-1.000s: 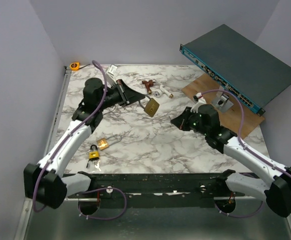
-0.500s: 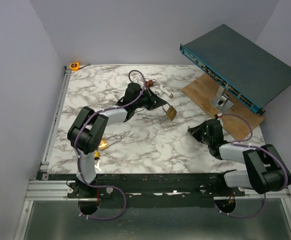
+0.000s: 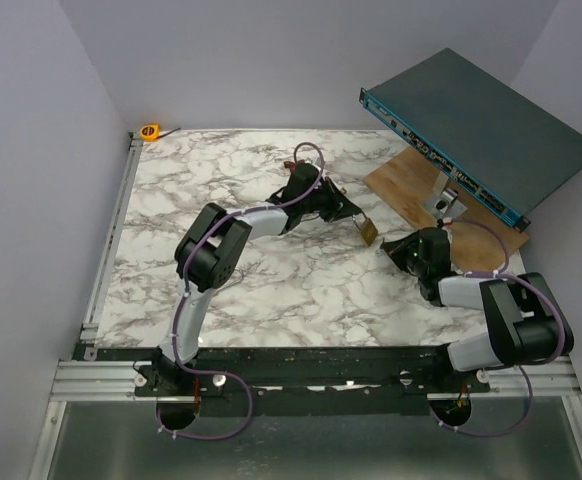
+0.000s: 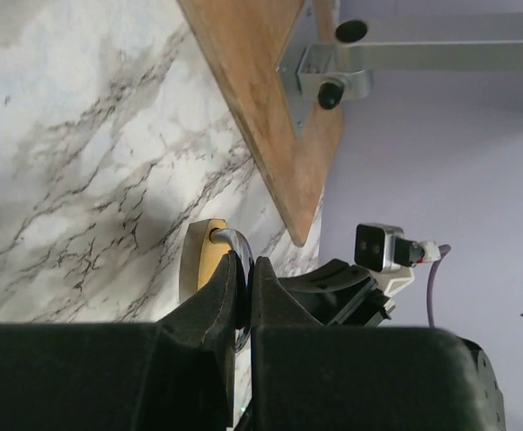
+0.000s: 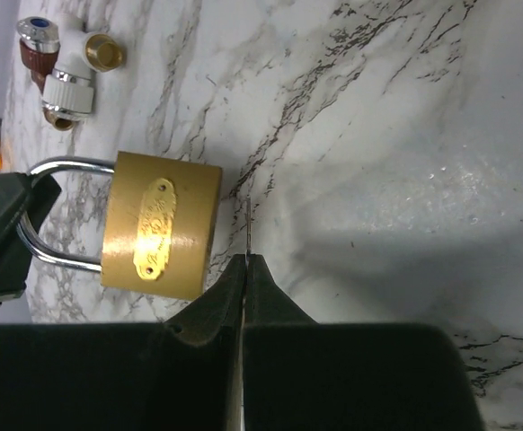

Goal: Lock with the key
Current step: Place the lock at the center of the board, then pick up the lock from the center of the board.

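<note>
Within a second the left hand (image 3: 351, 212), pressed together on the chromed shackle (image 5: 73, 163), has swung the brass padlock (image 3: 368, 229) from mid-surface to 3 o'clock. It now sits just short of the right hand (image 3: 389, 246), which pinches a thin silvery sliver, apparently the key (image 5: 248, 224), seen edge-on. Insertion looks likely next. The padlock's smooth, blocky body bears an embossed oval plate. The glossy marbled surface (image 3: 271, 290) meets a matte wooden board (image 4: 261, 108) at 2 o'clock.
</note>
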Controlling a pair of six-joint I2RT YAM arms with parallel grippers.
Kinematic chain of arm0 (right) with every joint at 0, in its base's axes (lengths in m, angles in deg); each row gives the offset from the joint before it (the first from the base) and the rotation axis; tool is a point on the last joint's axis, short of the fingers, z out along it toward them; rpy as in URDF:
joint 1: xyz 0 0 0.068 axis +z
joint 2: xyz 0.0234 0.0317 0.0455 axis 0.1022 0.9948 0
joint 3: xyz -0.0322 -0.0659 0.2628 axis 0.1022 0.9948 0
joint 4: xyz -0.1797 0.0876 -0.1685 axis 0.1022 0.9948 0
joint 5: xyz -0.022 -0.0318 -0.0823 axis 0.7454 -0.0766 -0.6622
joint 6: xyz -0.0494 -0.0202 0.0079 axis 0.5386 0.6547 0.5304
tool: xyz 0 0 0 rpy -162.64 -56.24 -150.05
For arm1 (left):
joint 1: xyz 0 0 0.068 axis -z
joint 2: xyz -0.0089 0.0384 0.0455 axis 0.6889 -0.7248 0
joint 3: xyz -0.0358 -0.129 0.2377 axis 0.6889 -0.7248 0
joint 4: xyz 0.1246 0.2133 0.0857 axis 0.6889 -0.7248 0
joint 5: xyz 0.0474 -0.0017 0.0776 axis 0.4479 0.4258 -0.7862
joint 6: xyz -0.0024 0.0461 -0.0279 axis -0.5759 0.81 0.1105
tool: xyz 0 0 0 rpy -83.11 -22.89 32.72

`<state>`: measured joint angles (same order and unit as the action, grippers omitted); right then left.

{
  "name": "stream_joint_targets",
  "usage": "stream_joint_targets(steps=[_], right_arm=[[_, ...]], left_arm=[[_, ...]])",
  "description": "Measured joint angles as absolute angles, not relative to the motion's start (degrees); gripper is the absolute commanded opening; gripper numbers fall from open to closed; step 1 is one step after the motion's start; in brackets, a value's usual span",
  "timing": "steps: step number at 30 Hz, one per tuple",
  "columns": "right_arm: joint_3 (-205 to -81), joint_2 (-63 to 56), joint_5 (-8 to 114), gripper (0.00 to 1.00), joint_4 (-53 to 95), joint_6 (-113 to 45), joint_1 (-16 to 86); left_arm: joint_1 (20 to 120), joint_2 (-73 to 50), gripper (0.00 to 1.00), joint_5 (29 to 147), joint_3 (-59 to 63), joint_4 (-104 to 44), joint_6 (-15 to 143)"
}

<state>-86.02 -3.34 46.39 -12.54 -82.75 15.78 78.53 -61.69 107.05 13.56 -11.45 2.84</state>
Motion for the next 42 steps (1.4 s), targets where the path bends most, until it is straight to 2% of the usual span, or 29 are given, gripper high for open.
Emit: stream_joint_targets(steps=[2,4,5,7,8,9,11,20,25,32,37,42], right_arm=[[-86.6,-1.9,46.6,0.02,-12.5,-82.6,15.6],[-87.3,-0.5,46.7,0.07,-12.5,-82.2,15.5],[-87.9,0.2,46.8,0.13,-12.2,-81.9,15.5],[-89.3,1.1,46.8,0.34,-11.4,-81.4,15.5],[-90.0,1.3,46.8,0.41,-10.8,-81.0,15.5],[-90.5,1.3,46.8,0.48,-10.4,-81.2,15.5],[-91.4,1.3,46.8,0.56,-9.5,-80.4,15.5],[-93.7,-3.8,46.7,0.73,-0.6,-78.2,15.5],[-94.1,-9.7,46.7,0.78,4.4,-76.2,15.5],[-94.9,-14.5,46.8,0.79,12.0,-72.8,15.5],[-94.9,-21.0,46.8,0.79,16.6,-70.8,17.1],[-94.3,-24.8,47.6,0.79,19.1,-70.1,19.1]], left_arm=[[79.0,-62.3,0.01,107.1,14.0,-13.1,2.6],[79.6,-63.0,0.11,107.1,14.4,-15.1,2.5],[79.6,-63.3,0.14,107.1,14.7,-15.9,2.5],[79.7,-63.5,0.27,107.1,15.5,-17.7,2.6],[79.6,-63.5,0.32,107.1,15.8,-18.8,2.8],[79.5,-63.5,0.38,107.1,15.9,-19.6,3.1],[79.5,-63.5,0.44,106.9,16.2,-21.1,4.1],[79.5,-61.3,0.72,104.8,16.7,-31.1,11.5],[78.9,-56.3,0.76,101.7,18.0,-37.9,17.4],[77.0,-39.1,0.76,90.1,12.9,-46.4,19.8],[73.4,-22.2,0.76,81.7,-3.8,-49.0,17.7],[64.4,-9.8,0.74,76.5,-22.5,-54.1,16.9]])
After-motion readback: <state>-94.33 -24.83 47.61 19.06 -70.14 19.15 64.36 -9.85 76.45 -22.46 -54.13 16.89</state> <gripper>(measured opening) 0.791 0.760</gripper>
